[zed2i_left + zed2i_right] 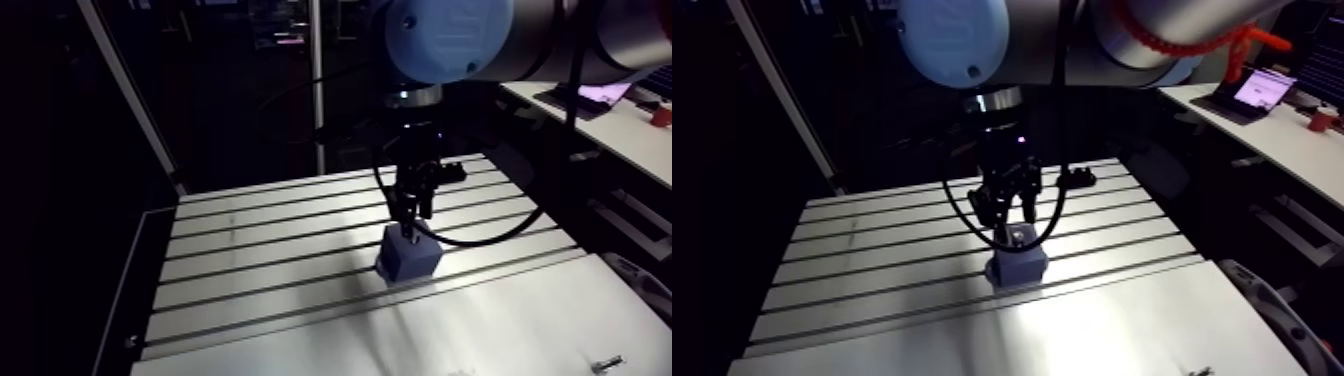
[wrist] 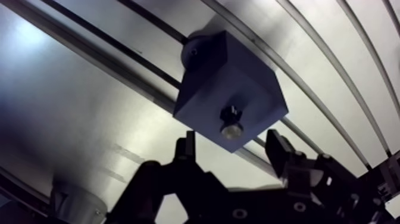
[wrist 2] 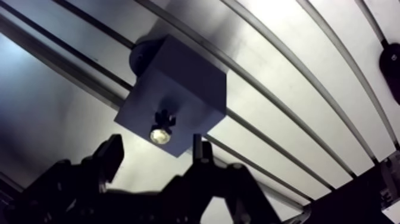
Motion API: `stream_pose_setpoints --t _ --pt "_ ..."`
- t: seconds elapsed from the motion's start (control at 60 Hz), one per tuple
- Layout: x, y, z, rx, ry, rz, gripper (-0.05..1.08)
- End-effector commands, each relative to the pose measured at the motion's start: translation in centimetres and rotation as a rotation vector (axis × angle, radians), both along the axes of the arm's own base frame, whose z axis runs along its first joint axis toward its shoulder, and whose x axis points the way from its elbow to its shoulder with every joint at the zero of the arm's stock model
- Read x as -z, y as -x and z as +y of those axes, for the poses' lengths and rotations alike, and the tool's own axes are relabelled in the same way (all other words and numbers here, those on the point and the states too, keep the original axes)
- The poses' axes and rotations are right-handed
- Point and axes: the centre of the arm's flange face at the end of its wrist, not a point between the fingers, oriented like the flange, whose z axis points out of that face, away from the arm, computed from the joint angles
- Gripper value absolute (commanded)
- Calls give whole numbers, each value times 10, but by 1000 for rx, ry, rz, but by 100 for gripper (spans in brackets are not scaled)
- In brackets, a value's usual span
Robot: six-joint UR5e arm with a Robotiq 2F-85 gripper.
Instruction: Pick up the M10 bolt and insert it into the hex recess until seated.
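Observation:
A blue-grey block (image 2: 238, 83) sits on the slotted table (image 1: 260, 240) across one of its slots. A silver M10 bolt (image 2: 231, 123) stands in the dark recess of the block's top face, with its end sticking up. My gripper (image 2: 232, 149) hangs just above the block and is open. Its two dark fingertips (image 2: 187, 145) are spread to either side, with nothing between them, and the bolt lies just ahead of them. In the arm view the gripper (image 1: 412, 215) comes straight down over the block (image 1: 408, 257).
A second loose bolt (image 1: 605, 364) lies on the pale sheet (image 1: 450, 330) that covers the table's near part. A small black fitting (image 1: 1077, 178) sits on the table behind the block. A dark round knob (image 2: 193, 50) is at the block's left side.

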Motion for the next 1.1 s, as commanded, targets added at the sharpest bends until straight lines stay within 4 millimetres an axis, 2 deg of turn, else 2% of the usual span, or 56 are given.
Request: stream_pose_setpoints --t 0.017,0.233,0.483,0.633,0.817,0.933,1.033,1.05,1.1 --pt "0 0 2 5 -1 1 1" --pt "-1 0 3 10 1 3 1" --pt "-18 3 1 71 34 62 1" --pt "-25 0 11 152 36 96 1" --pt "-20 -3 22 198 42 102 1" --pt "-19 -4 26 298 14 119 1" --pt "-18 -7 25 392 -15 121 6" --pt "-16 -9 24 417 -22 119 11" --pt "-15 -10 24 436 -27 117 14"
